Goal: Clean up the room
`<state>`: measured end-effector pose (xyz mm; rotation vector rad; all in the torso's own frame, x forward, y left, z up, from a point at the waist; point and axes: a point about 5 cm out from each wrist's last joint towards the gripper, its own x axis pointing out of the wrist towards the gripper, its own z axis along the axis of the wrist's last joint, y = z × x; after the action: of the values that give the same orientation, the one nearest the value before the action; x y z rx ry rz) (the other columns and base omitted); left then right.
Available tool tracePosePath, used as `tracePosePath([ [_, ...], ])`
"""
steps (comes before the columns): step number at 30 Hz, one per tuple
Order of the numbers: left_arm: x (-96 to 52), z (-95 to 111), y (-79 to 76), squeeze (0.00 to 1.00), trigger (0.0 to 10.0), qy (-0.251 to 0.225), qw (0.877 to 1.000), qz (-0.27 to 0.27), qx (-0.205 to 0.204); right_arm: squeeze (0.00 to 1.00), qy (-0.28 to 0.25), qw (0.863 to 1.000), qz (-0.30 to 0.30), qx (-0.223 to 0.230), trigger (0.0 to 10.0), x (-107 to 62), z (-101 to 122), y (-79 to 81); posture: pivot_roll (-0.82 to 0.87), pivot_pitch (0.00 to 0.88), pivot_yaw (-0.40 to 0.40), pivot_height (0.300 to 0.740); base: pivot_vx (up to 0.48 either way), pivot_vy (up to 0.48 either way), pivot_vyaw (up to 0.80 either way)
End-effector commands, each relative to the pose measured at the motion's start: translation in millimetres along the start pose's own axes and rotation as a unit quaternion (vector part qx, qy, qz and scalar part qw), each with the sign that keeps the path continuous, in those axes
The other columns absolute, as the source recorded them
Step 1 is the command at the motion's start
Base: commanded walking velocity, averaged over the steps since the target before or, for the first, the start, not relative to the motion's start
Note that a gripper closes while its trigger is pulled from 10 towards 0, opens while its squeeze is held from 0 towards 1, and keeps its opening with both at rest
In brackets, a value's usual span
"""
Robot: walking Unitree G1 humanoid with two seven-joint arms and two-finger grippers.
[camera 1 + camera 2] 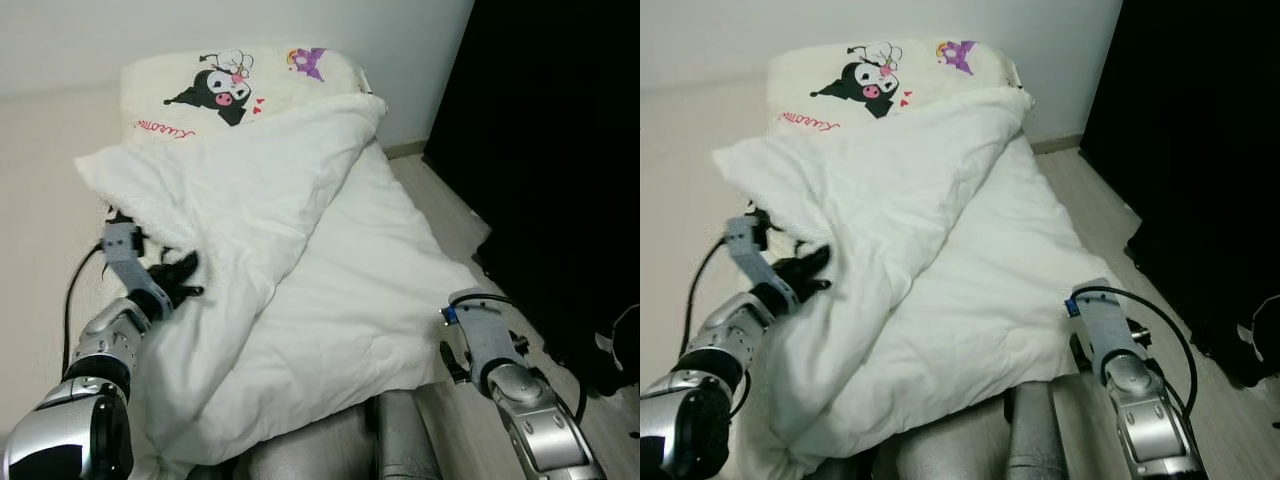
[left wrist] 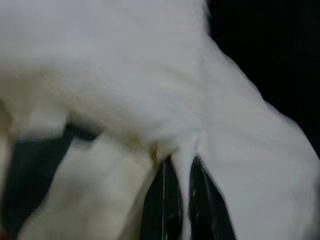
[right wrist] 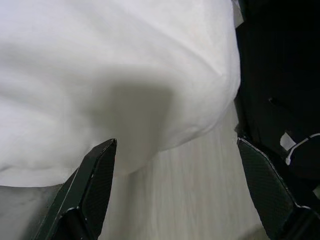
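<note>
Lying rumpled across the mattress [image 1: 400,240] on the floor [image 1: 450,215], the white duvet [image 1: 260,230] is folded back toward the left side. The left end effector [image 1: 178,278] is at its left edge, fingers pressed together on a fold of the cloth. The right end effector [image 3: 175,185] hovers spread wide just off the mattress's near right corner, above the floorboards. The pillow [image 1: 240,85] at the head shows a black cartoon figure and red script, too small to read.

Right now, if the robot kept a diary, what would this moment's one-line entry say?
task: tidy bed | left hand: shut on duvet edge | right hand: open, at mattress corner | pillow: at head
</note>
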<state>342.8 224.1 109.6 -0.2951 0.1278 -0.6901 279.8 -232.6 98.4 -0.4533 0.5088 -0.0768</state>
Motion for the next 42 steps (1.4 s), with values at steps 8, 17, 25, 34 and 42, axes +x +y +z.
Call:
tracePosePath([
  [8,-36.5,-55,-23.2,0.0,0.0,0.216,0.951,-0.222,-0.009,0.14,0.004,1.0,-0.002,-0.003,10.0,7.1,0,-2.5,-0.21,0.21,0.023,0.56,0.0,0.0,0.0],
  [17,-77.0,-114,-68.7,0.0,0.0,0.351,0.859,-0.361,-0.091,0.14,-0.003,1.0,0.005,-0.003,10.0,14.3,7,2.5,-0.21,0.176,0.021,0.56,0.0,0.0,0.0],
  [25,-65.5,-133,-105.7,0.0,10.0,0.309,0.849,-0.409,-0.128,0.14,-0.007,1.0,0.003,-0.007,10.0,18.4,11,0.0,-0.2,0.154,0.019,0.56,0.0,0.0,0.0],
  [34,-49.2,-125,-132.1,1.0,10.0,0.271,0.863,-0.411,-0.115,0.13,-0.009,1.0,0.008,-0.008,10.0,22.8,13,3.6,-0.19,0.15,0.017,0.56,0.0,0.0,0.0],
  [42,-60.3,-106,-137.8,1.0,10.0,0.298,0.837,-0.449,-0.1,0.13,-0.011,1.0,0.009,-0.008,10.0,25.8,16,4.0,-0.19,0.14,0.018,0.56,0.0,0.0,0.0],
])
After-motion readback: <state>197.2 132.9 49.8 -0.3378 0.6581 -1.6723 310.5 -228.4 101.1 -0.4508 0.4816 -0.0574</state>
